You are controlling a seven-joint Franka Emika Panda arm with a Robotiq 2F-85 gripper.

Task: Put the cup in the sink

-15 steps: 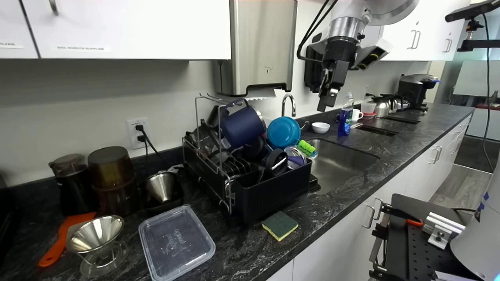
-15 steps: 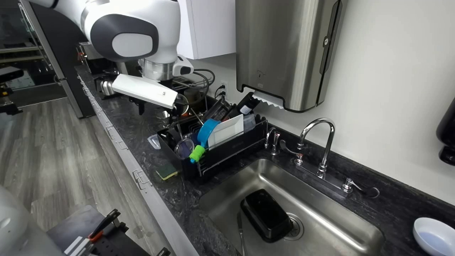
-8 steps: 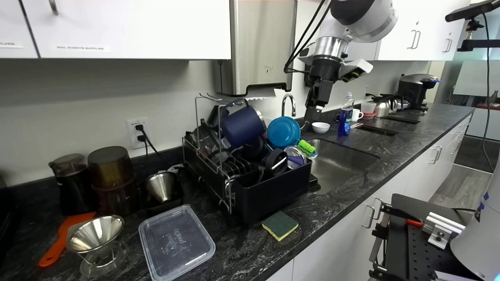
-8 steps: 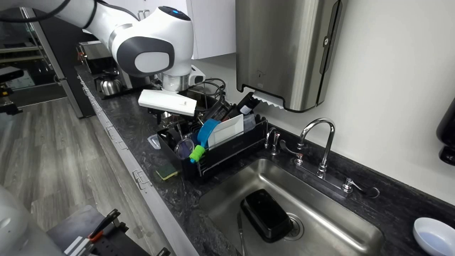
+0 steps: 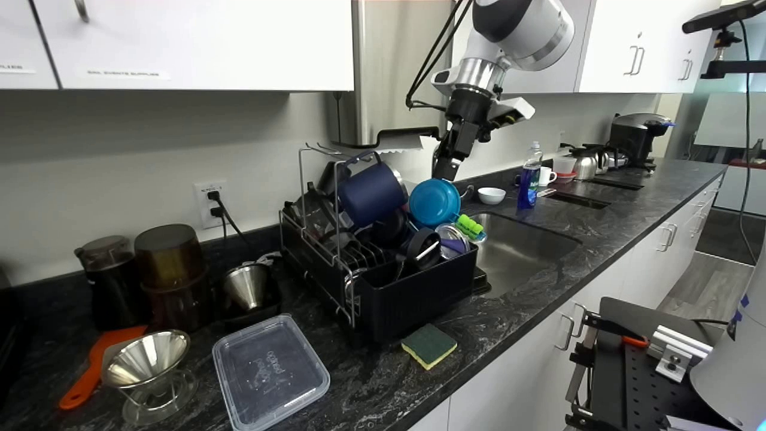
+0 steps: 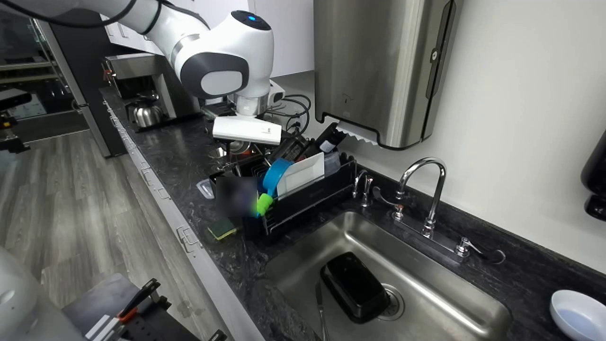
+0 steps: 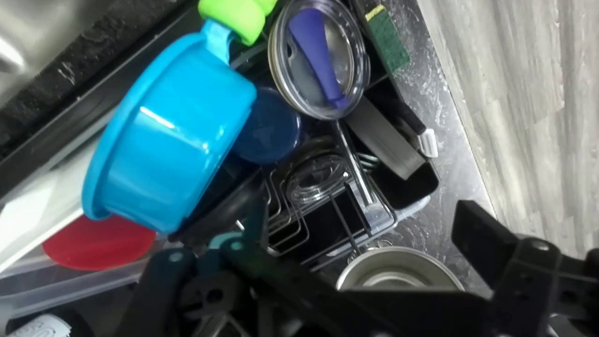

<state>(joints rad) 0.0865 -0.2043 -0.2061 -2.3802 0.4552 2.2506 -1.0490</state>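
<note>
Gripper [image 5: 447, 169] has shifted and hangs, fingers [image 7: 484, 245] apart, above the dish rack [image 5: 419, 302].

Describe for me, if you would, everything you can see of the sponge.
The sponge is a rectangular pad in two layers: a dark green, scourer-like face on top and what looks like yellow foam beneath, showing along its edges. It lies flat, green side up, on the dark counter, between the rack and the counter's front edge. It is close to the rack; whether they touch is hard to tell. Nothing rests on it.
</note>
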